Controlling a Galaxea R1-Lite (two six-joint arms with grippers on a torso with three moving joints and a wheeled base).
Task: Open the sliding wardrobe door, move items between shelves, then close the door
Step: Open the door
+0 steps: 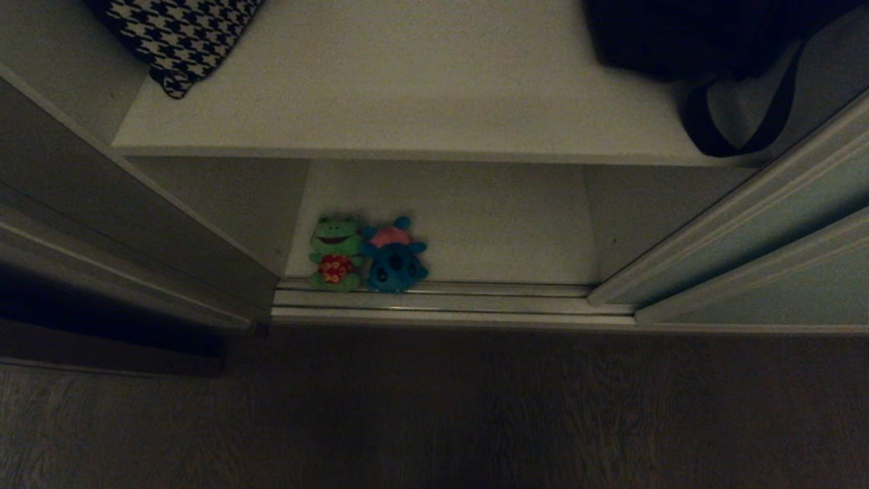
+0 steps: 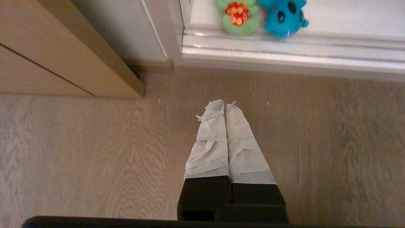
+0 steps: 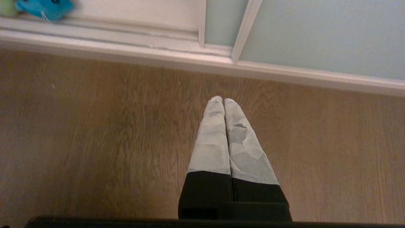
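- The sliding wardrobe door (image 1: 760,224) stands pushed to the right, a matte pale grey-green panel in a slim light frame, overlapping its twin panel (image 1: 801,299); the compartment is open.
- Teal-blue plush toy (image 1: 394,257), soft and rounded with a pink torso, lies on the lowest shelf (image 1: 489,224) at its front left, just behind the ribbed sliding track (image 1: 441,302).
- A green frog plush (image 1: 335,252) with a red patterned belly touches it on the left.
- The upper shelf (image 1: 407,88), a smooth off-white board, carries a houndstooth cushion (image 1: 180,37) at the left and a dark bag with a looping strap (image 1: 726,61) at the right.
- Left claw (image 2: 224,103), tape-wrapped, is closed and empty above the wood-grain floor (image 2: 95,158), well short of the toys.
- Right claw (image 3: 223,99), taped likewise, is closed and empty, in front of the door panels.
- A tan wooden cabinet (image 2: 47,47) stands left of the wardrobe.
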